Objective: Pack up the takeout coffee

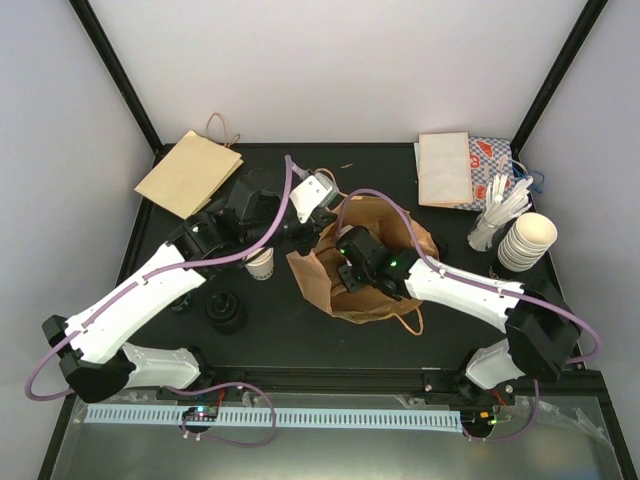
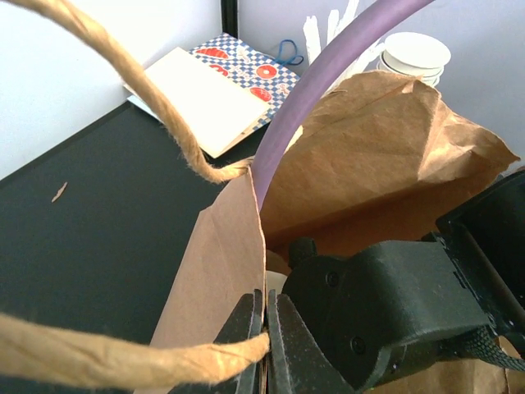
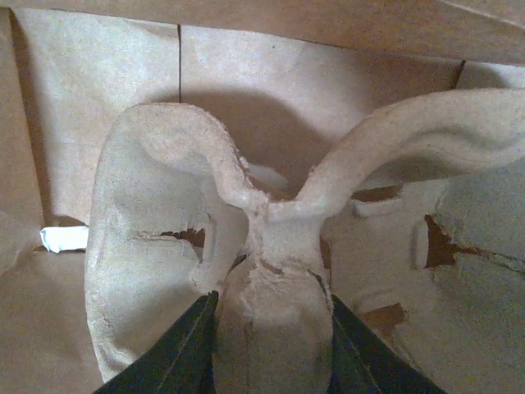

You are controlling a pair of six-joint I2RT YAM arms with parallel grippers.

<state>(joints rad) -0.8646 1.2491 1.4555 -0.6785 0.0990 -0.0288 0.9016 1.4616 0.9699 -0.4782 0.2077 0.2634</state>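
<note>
The takeout coffee cup (image 1: 260,262) stands upright on the black table (image 1: 300,340), left of centre in the overhead view, just left of the open brown paper bag (image 1: 315,280) and apart from both arms. The left pincer (image 2: 267,328) is clamped narrow on the bag's left rim, with the paper wall pinched between its dark fingers beside a twisted paper handle (image 2: 176,131). The right pincer (image 3: 271,345) is down inside the bag, its fingers (image 3: 176,353) set on either side of the central post of the moulded cardboard cup carrier (image 3: 156,246) and gripping it. A black round object (image 1: 226,310) sits lower left of the cup. A stack of cream cups (image 1: 527,240) lies at the right edge, and a flat brown bag (image 1: 190,172) lies at the upper left.
</note>
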